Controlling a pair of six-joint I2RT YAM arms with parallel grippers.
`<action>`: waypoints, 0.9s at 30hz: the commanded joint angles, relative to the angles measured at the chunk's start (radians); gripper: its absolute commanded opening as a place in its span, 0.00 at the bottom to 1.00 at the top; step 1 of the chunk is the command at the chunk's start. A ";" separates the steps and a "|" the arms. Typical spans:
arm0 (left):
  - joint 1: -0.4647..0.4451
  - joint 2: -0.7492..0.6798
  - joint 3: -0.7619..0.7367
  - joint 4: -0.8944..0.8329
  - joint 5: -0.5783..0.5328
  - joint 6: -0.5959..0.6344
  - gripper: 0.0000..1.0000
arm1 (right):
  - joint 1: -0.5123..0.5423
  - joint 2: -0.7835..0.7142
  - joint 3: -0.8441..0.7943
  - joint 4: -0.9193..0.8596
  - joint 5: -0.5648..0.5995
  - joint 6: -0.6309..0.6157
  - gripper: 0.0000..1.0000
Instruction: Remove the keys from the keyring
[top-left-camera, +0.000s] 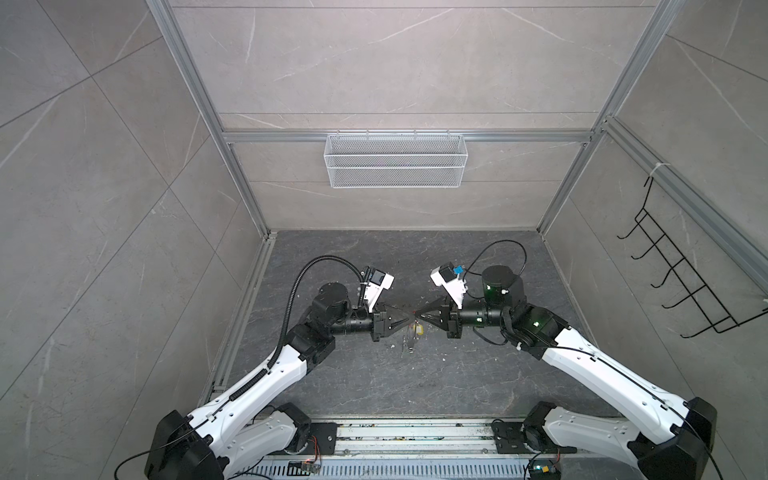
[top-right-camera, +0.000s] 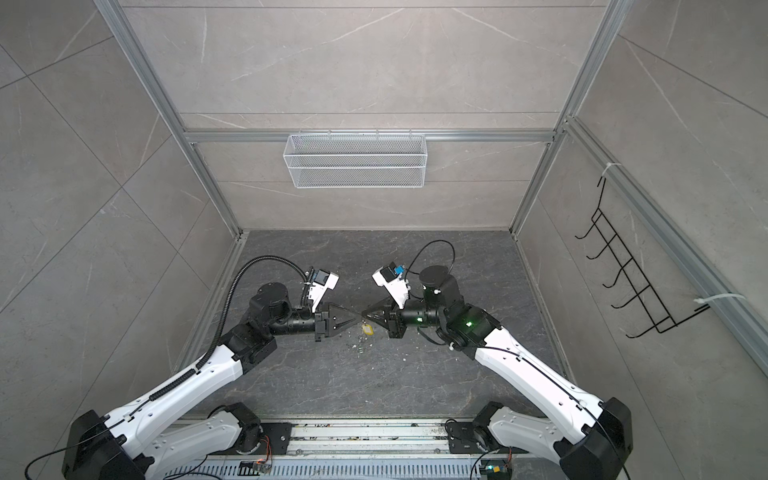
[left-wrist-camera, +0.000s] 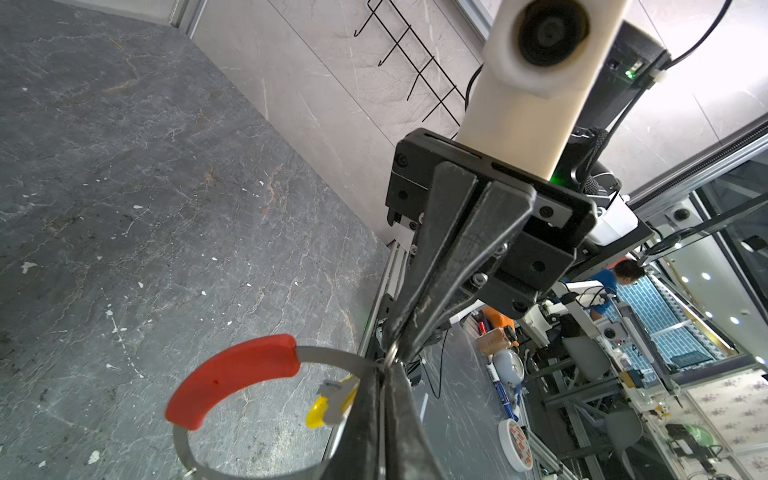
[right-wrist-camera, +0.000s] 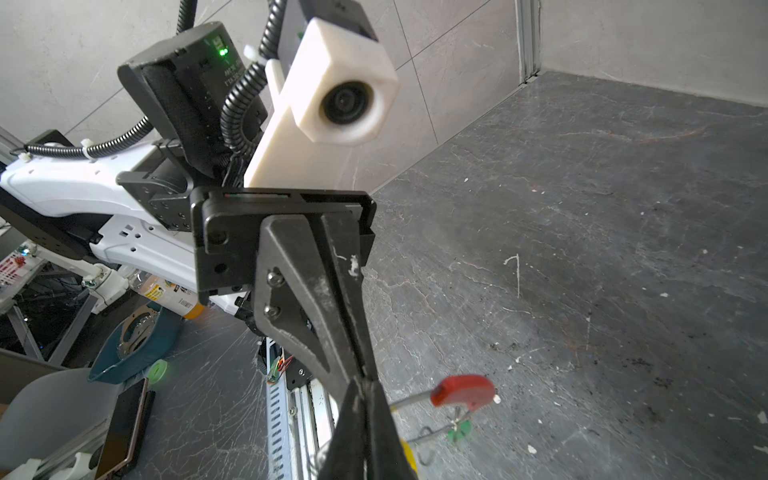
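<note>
the keyring (left-wrist-camera: 326, 352) is held in the air over the middle of the dark stone tabletop (top-left-camera: 374, 386), between the two arms. the left pincer (top-left-camera: 408, 321) is clenched, its jaws pressed together on the grey wire of the hoop just past one end of the red sleeve (left-wrist-camera: 232, 376). the right pincer (top-left-camera: 418, 315) is likewise clenched on the same wire, and the two sets of tips are brought nose to nose, touching or nearly so. in the right wrist view the wire is seen running out from the closed tips to the sleeve. the keys (top-left-camera: 409, 338) are hung below the hoop; whether the tabletop is touched by them cannot be told. the yellow tag (left-wrist-camera: 316, 415) is found just beside the left pincer's fingers (left-wrist-camera: 361, 419), and the green tag (right-wrist-camera: 459, 432) is hung under the sleeve. a white mesh basket (top-left-camera: 395, 160) is fixed to the rear wall and a black hook rack (top-left-camera: 681, 282) to the right wall.
</note>
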 joint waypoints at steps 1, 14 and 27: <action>-0.005 -0.002 0.004 0.079 0.025 -0.031 0.00 | 0.011 0.014 0.012 0.091 -0.062 0.034 0.00; -0.005 -0.102 -0.032 0.080 -0.139 -0.026 0.00 | 0.011 0.008 0.001 0.183 -0.053 0.131 0.31; -0.005 -0.203 -0.040 0.073 -0.246 0.018 0.00 | 0.011 -0.009 0.039 0.197 0.089 0.266 0.35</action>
